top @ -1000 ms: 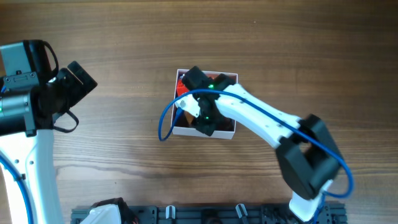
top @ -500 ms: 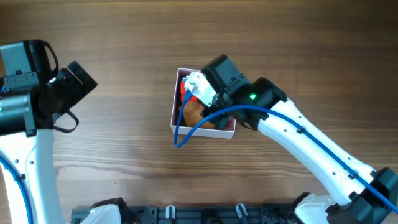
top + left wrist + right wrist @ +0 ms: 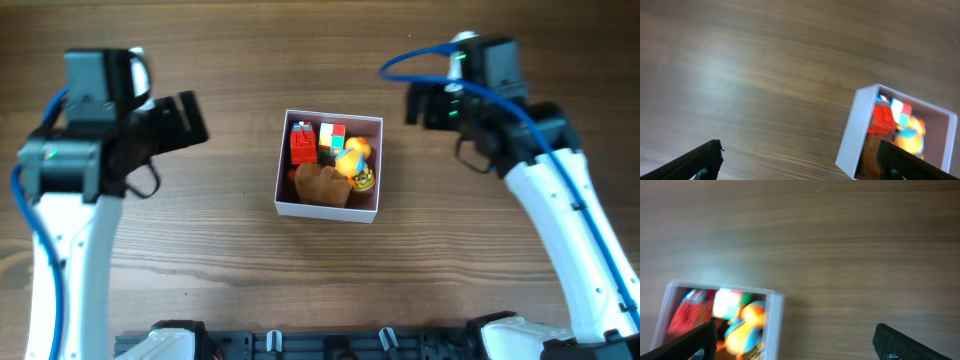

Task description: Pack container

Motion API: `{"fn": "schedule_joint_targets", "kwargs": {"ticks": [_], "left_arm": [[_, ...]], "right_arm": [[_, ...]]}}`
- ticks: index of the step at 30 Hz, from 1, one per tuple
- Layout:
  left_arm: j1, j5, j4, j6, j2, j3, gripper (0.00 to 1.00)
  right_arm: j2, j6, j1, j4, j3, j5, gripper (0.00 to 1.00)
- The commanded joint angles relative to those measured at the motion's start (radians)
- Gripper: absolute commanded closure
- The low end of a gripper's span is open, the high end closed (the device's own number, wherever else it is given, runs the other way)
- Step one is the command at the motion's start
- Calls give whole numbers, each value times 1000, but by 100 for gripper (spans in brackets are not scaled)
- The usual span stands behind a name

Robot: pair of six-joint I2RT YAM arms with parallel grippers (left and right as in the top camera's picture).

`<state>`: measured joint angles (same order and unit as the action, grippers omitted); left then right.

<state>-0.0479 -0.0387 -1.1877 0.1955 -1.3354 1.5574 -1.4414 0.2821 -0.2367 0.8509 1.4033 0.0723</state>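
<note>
The container [image 3: 278, 182], a white-walled square box, sits at the table's middle. It holds a red brick [image 3: 301, 143], a coloured cube [image 3: 332, 137], a yellow duck [image 3: 352, 158] and a brown toy [image 3: 322, 184]. My left gripper [image 3: 185, 120] hovers to its left, open and empty. In the left wrist view the left gripper [image 3: 800, 152] spans bare wood and the container's wall [image 3: 855, 130]. My right gripper [image 3: 420, 105] hangs to the container's upper right, open and empty. In the right wrist view the right gripper [image 3: 795, 332] stands wide over the container's right wall [image 3: 774, 325].
A black rail [image 3: 330, 345] runs along the table's front edge. A blue cable [image 3: 410, 60] loops off the right arm. Wood-grain tabletop surrounds the container on all sides.
My right arm has lifted out of the container and swung back to the upper right, its gripper opening. The brown toy now lies in the container. The left arm has shifted right.
</note>
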Motion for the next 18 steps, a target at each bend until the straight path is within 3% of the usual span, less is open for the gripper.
{"fn": "schedule_joint_targets", "kwargs": {"ticks": [1,4,7,10,18], "left_arm": [[-41,16,25,-81,-92,12,0],[-41,17,102,-89,-149,12,0],[-41,23,175,-193,-178,12,0],[-40,21,151,-182,-171,12,0],[-32,1,126,-131,-8,-42,0]], "right_arm": [[5,-102,101,-7,22,-13,0],[5,-91,200,-65,22,-22,0],[5,-59,270,-72,22,-26,0],[8,-14,317,20,21,-2,0],[156,-5,314,67,-53,-27,0]]}}
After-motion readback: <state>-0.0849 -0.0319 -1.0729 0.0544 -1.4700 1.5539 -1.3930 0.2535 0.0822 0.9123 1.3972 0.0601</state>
